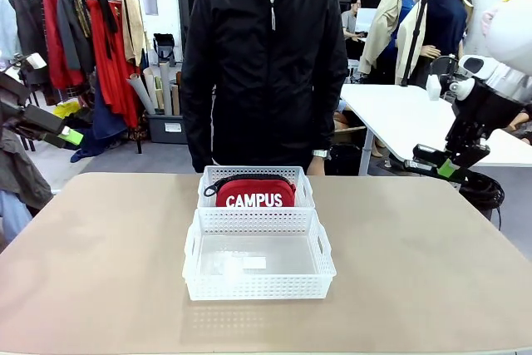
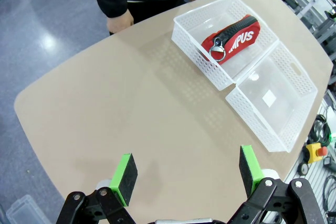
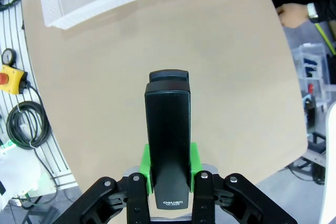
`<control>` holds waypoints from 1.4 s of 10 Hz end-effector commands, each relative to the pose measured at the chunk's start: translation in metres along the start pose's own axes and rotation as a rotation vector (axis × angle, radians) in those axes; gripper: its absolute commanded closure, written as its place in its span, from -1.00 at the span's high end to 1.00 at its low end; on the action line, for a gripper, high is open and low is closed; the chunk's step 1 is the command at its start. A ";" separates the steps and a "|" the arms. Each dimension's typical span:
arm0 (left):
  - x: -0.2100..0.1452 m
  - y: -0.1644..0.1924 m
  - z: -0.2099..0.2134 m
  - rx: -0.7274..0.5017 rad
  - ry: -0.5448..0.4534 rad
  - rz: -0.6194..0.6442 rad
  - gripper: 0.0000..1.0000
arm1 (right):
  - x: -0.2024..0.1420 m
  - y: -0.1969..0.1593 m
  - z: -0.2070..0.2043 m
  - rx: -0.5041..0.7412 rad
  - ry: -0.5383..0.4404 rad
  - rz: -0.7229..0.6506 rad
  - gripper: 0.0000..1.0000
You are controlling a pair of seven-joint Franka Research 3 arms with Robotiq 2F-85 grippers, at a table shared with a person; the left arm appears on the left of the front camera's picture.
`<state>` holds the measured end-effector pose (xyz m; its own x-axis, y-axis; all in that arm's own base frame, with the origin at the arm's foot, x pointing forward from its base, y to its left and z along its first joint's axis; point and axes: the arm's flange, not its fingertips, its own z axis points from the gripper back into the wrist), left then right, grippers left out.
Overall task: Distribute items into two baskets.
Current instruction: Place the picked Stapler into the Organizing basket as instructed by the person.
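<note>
Background only: bench, person, shop clutter sitting around it.

Tan bench [image 1: 100,255] with rounded corners is taking up the lower half of the front view. A person in a black zip jacket [image 1: 264,64] is standing at its far edge, wearing a wristwatch [image 1: 322,154]. A clothes rack [image 1: 79,31] is hanging red, black and beige garments at back left, with a grey bin [image 1: 169,129] sitting on the floor beside it. A white table [image 1: 407,118] is standing at back right. In the right wrist view a coiled black cable [image 3: 23,124] and a yellow box with a red e-stop button [image 3: 9,74] are lying beside the bench.
</note>
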<state>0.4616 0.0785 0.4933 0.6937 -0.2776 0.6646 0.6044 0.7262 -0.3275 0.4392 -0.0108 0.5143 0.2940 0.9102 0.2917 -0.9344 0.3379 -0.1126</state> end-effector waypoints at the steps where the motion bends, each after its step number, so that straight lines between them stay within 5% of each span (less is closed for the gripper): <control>1: 0.000 -0.001 0.000 0.001 -0.007 0.008 1.00 | 0.003 0.000 0.002 -0.008 0.003 -0.008 -0.93; 14: 0.000 -0.001 0.000 0.001 -0.007 0.008 1.00 | 0.000 0.000 0.000 0.000 0.000 0.000 -0.93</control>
<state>0.4616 0.0785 0.4933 0.6937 -0.2776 0.6646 0.6044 0.7262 -0.3275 0.4392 -0.0107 0.5142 0.2939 0.9102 0.2917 -0.9346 0.3376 -0.1121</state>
